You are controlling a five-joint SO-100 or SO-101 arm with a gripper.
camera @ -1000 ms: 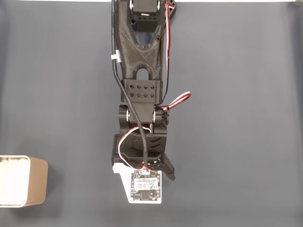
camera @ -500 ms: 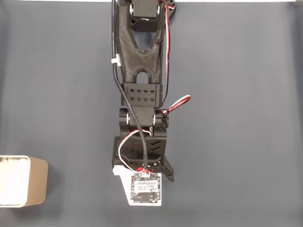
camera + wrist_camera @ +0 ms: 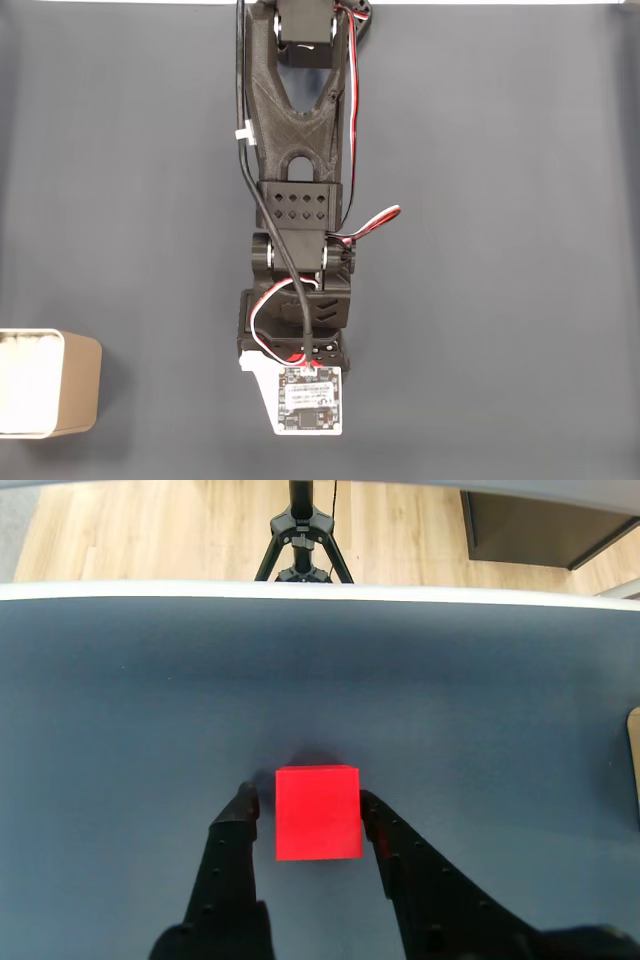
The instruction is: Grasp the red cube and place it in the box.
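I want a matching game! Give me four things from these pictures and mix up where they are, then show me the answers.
Things:
1. red cube
2. box
3. tripod
4. white circuit board

Places:
A. on the wooden floor beyond the table's edge, wrist view
B. between the pincer's two black fingers, wrist view
C. at the low end of the black arm, fixed view
D. bottom left corner of the dark table, fixed view

Pairs: 1-B, 2-D, 3-A, 4-C
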